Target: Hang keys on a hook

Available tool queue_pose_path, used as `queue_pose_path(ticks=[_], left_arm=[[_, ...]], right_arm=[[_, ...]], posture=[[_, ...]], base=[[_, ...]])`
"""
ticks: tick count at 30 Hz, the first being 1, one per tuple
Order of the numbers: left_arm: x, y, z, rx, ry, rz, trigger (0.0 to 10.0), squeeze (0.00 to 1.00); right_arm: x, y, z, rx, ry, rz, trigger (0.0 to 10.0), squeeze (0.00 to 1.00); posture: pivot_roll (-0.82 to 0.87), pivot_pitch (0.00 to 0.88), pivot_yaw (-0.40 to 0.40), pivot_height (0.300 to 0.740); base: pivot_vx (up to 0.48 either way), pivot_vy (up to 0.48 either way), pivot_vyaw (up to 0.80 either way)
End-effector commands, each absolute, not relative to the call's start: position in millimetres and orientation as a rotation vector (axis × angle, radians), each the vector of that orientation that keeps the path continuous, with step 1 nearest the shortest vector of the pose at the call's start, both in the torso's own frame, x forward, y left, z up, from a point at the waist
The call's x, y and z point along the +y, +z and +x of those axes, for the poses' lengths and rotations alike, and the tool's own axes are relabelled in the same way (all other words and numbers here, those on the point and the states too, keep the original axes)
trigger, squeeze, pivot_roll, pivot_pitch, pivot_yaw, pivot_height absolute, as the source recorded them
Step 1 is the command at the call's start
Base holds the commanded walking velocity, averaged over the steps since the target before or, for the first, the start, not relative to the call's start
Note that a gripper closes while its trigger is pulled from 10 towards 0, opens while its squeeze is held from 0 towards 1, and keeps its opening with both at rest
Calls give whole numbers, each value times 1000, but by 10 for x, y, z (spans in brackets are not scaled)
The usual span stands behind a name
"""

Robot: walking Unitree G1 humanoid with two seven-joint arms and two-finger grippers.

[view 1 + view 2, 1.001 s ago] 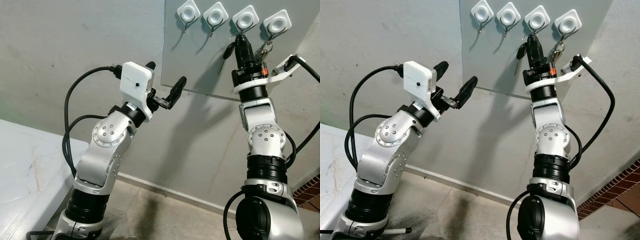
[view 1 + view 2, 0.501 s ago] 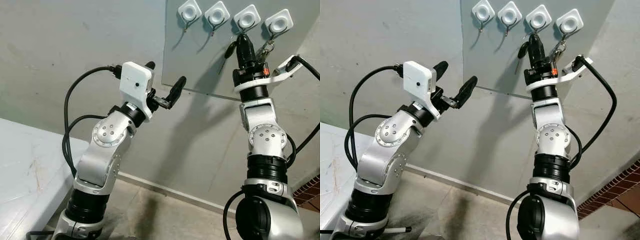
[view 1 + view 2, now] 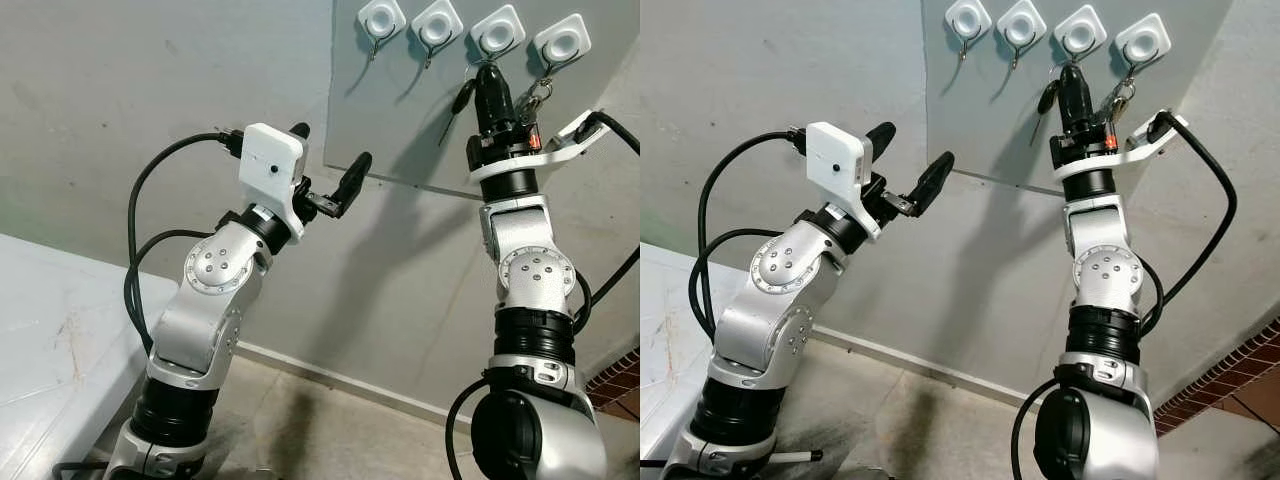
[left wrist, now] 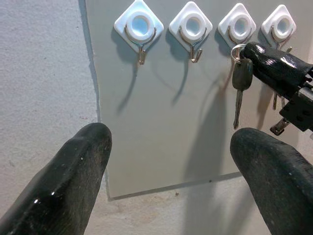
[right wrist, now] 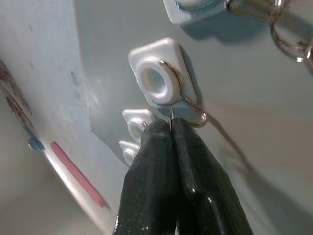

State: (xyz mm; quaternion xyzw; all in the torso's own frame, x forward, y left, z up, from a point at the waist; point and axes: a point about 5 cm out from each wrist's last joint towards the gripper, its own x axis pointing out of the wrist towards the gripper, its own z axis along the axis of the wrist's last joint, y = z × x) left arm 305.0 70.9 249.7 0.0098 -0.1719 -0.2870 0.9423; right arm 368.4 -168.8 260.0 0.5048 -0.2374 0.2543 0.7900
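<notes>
Four white diamond hooks sit in a row on a grey panel (image 3: 400,120). My right gripper (image 3: 487,72) is raised just under the third hook (image 3: 497,30), shut on a key ring (image 4: 237,51). A black-headed key (image 3: 462,97) hangs from that ring. In the right wrist view the shut fingertips (image 5: 166,142) touch the third hook's wire (image 5: 195,115); I cannot tell whether the ring is over it. A bunch of keys (image 3: 533,95) hangs on the fourth hook (image 3: 560,40). My left gripper (image 3: 330,155) stands open, lower and to the left, holding nothing.
The first hook (image 3: 381,18) and second hook (image 3: 437,22) carry nothing. A white table (image 3: 50,340) stands at the lower left. A brick edge (image 3: 620,380) shows at the lower right, and the floor (image 3: 330,430) runs along the foot of the wall.
The whole picture has shifted slightly, so the camera moved. My right gripper stays with the key just under the third hook. The left arm has not moved.
</notes>
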Motion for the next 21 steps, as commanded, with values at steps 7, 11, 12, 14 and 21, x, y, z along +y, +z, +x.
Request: queue_pose_path(ticks=[7,11,12,14,21], left_arm=[[727,2562,3036,-375,-577,25,10000,0],[731,2560,3036,-375,-575,24,10000,0],[731,2558,3036,-374,-573,24,10000,0],[730,2557,3036,-375,-573,24,10000,0],[725,2555,3035,-376,-572,21,10000,0]], right_arm=[[-1664,2564,3707,-455,531,1070,10000,0],[-1635,2580,3680,-482,548,1009,10000,0],[-1627,2595,3673,-488,559,1023,10000,0],[-1626,2603,3672,-487,561,1032,10000,0],[-1592,2563,3675,-459,561,1033,10000,0]], posture=[[55,50,3,715],[55,49,3,715],[55,46,3,715],[55,46,2,715],[55,43,-1,715]], base=[[0,0,0],[0,0,0],[0,0,0],[0,0,0],[0,0,0]])
